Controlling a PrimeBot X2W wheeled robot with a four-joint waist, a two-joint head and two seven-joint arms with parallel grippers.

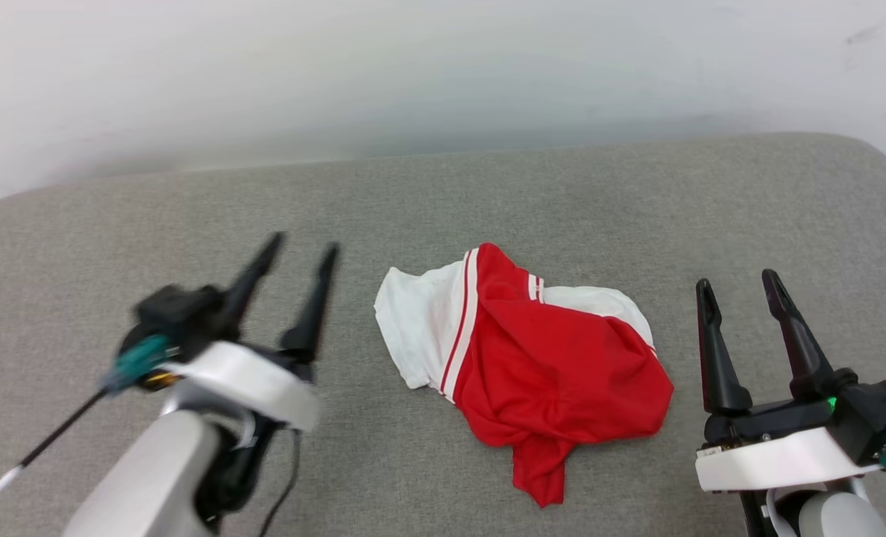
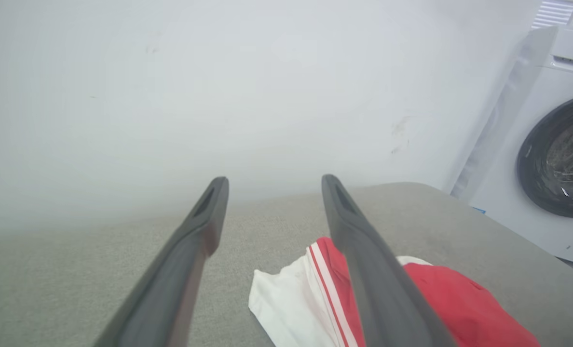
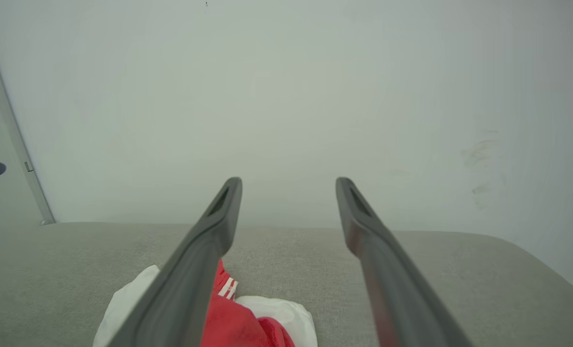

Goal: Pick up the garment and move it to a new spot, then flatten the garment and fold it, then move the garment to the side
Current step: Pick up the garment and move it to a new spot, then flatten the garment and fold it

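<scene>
- garment [image 1: 555, 365] is showing a red body, white sleeves at its 9 and 1 o'clock, red-white striped trim
- left gripper [image 1: 303, 245] and right gripper [image 1: 737, 282] are showing black fingers, white wrist bands, teal connectors
- surface [image 1: 488, 186] is reading flecked grey
- washing machine [image 2: 556, 72] is showing white, with a dark door
</scene>
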